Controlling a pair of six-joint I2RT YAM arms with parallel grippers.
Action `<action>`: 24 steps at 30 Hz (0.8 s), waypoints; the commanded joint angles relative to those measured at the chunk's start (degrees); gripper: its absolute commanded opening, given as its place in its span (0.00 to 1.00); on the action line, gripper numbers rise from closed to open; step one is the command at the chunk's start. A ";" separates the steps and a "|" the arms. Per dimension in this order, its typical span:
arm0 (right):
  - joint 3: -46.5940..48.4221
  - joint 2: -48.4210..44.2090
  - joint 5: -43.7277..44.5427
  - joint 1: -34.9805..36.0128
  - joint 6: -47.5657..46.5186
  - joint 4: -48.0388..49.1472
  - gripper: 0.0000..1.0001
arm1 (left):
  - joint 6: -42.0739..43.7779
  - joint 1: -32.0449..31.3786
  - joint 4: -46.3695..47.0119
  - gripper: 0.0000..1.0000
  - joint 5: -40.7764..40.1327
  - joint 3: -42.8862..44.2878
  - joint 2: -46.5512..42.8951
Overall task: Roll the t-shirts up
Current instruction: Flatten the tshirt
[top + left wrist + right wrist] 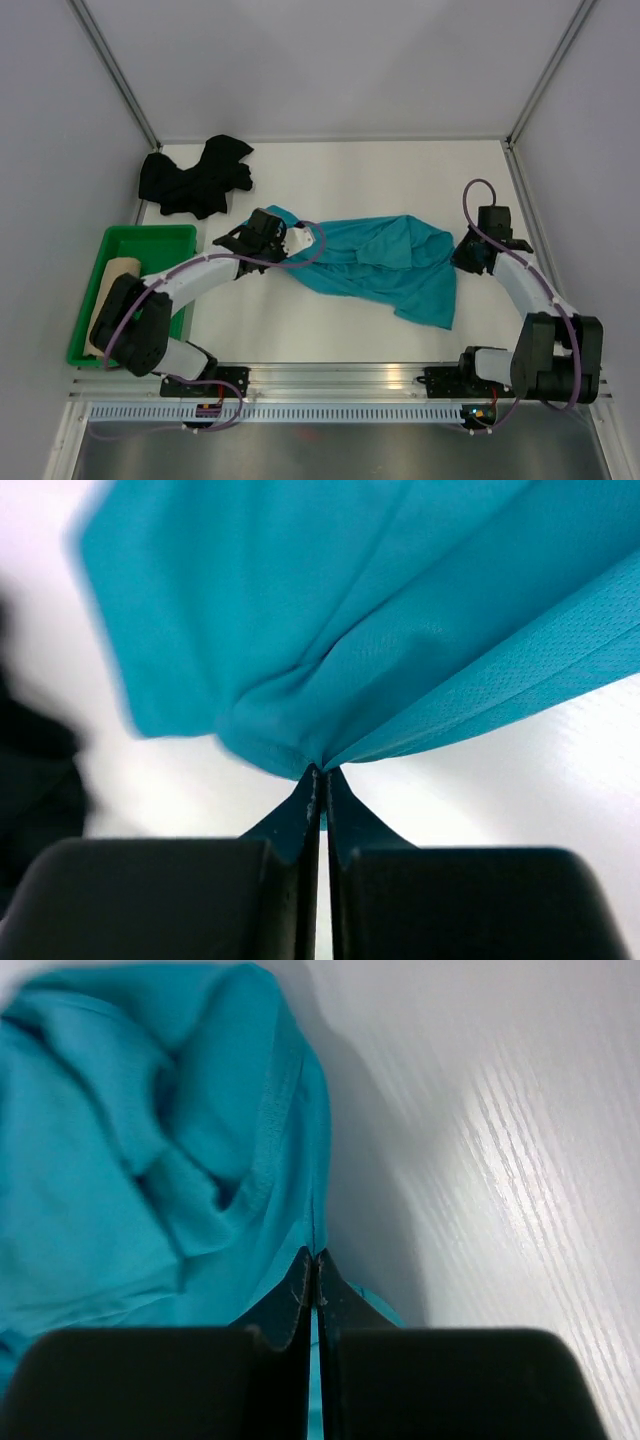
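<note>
Teal t-shirt sits mid-frame in the top view, strung out left to right across the white worktop and bunched and creased rather than flat, with its widest part sagging toward lower right. Left hand is on the shirt's left end, just left of centre; in the left wrist view the fingers are pressed together with a fold of teal cloth nipped at the tips, and the fabric fans out up and to the right from that pinch. Right hand is on the shirt's right end, right of centre; in the right wrist view the fingers are also pressed together on the teal hem, with a seam running up from the tips, cloth piled on the left of the frame and bare worktop on the right. So both hands are pinching the same shirt, one at each end. Black t-shirt lies in a crumpled heap at upper left, near the back corner and well apart from the teal one; it shows as a dark blur at the left edge of the left wrist view. Tan t-shirt is a rolled cylinder inside the green tray at the left edge, partly hidden by the left arm's elbow
</note>
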 commanded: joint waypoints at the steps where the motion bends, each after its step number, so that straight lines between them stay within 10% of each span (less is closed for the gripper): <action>1: 8.67 -8.48 -2.33 -0.06 -0.90 -4.31 0.00 | -1.87 1.19 -4.32 0.02 -0.76 6.73 -9.48; 16: 54.70 -19.13 -2.24 -0.06 -2.49 -24.01 0.00 | 0.85 6.64 -29.48 0.02 -9.63 42.32 -19.95; 24: 53.43 -11.51 -4.43 -0.06 0.05 -15.17 0.00 | 2.27 11.98 -25.29 0.02 -7.97 44.62 -16.36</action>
